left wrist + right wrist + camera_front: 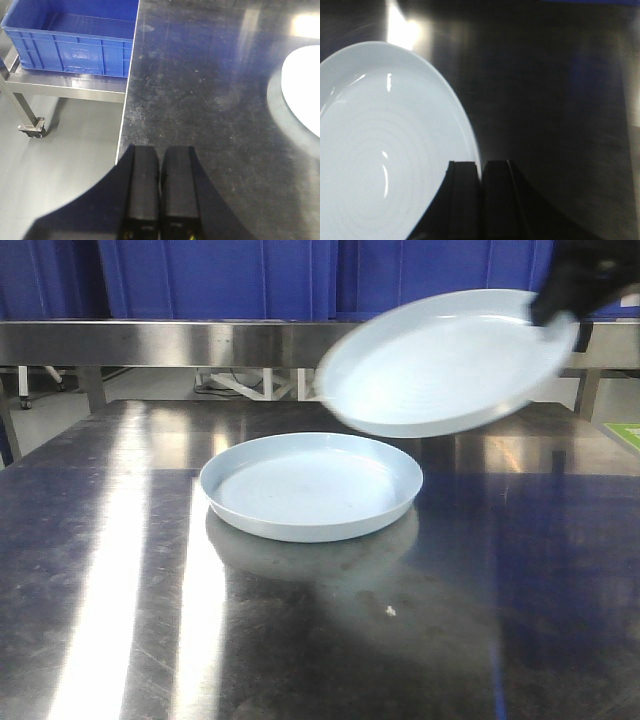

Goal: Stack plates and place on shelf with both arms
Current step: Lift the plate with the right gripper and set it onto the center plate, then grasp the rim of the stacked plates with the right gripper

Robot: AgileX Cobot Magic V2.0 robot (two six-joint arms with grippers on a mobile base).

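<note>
One pale bluish-white plate (310,485) lies flat on the steel table (110,570), near its middle. The other plate (450,360) hangs tilted in the air above and to the right of it, blurred. My right gripper (568,288) holds that plate by its far right rim. In the right wrist view the black fingers are shut (481,164) on the rim of the plate (385,150), whose concentric rings show. My left gripper (160,149) is shut on nothing, well above the table's left edge. A plate's edge (306,85) shows at the right of the left wrist view.
Blue crates (220,275) stand on a steel shelf (150,340) behind the table. A blue crate (75,40) sits on a wheeled steel cart left of the table edge (127,100). Something green (626,435) lies at the far right. A white speck (390,612) lies on the table.
</note>
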